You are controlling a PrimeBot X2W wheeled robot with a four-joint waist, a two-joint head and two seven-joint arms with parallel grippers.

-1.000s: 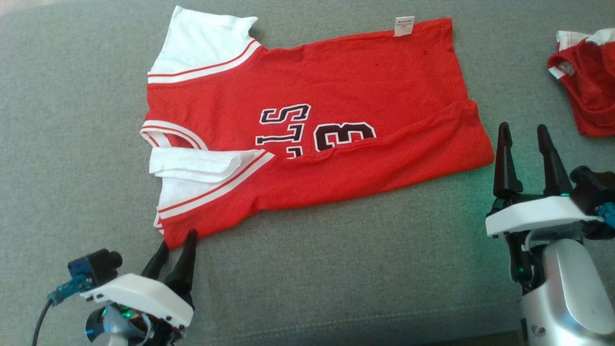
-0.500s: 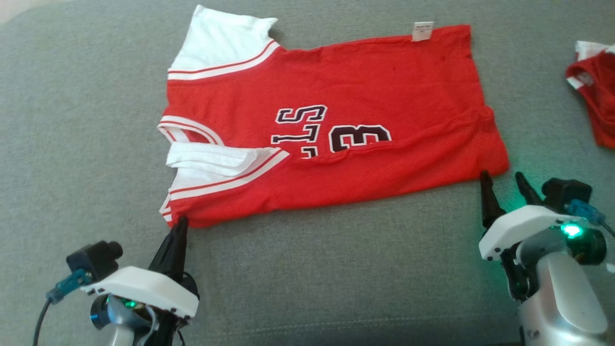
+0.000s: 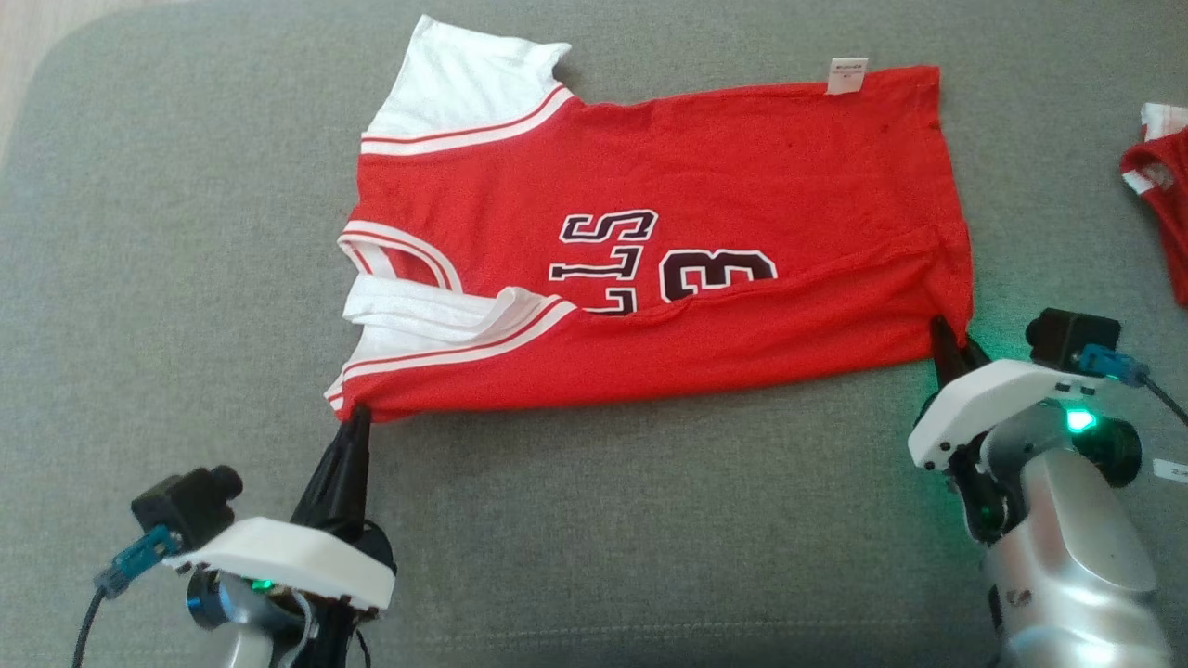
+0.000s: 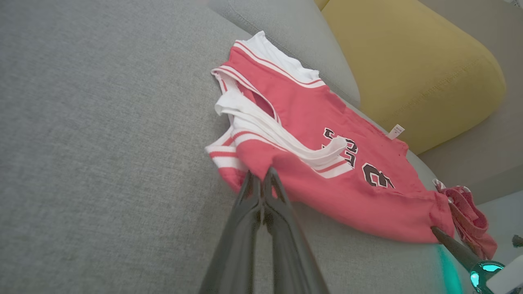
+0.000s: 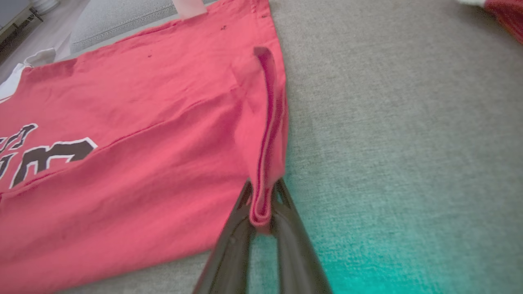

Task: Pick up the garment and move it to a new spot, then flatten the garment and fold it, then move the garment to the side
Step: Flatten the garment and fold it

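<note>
Upholstery of grey woven fabric (image 3: 650,520) is spreading out under and around both pincers. In the left wrist view, a rounded mustard-yellow cushion (image 4: 408,69) is sitting far beyond the left pincer's tips, past the cloth.

The garment (image 3: 705,158), a small red basketball jersey with white short sleeves, red-and-white striped trim and black lettering outlined in white, is lying flat on the grey fabric. It is stretching between the two pincers and away from their tips. Its near long edge is folded over onto the body, covering part of the lettering. The collar and sleeves are lying on the left pincer's side and the bottom hem on the right pincer's side.

A smaller red mesh piece with white edging (image 3: 1160,204) is lying crumpled well off to the right pincer's outer side, apart from the garment.

The left pincer (image 3: 358,415), two long dark fingers on a white mount, is pressing its fingers together on the garment's near shoulder corner (image 4: 259,174), and the cloth is drawing to a point at its tips. The right pincer (image 3: 956,339) is pinching the near hem corner; in its wrist view a fold of red hem is standing between its fingers (image 5: 263,185), which are closing in on both sides.

A small white label (image 3: 846,76) is sticking out of the garment's far edge, beyond the right pincer.
</note>
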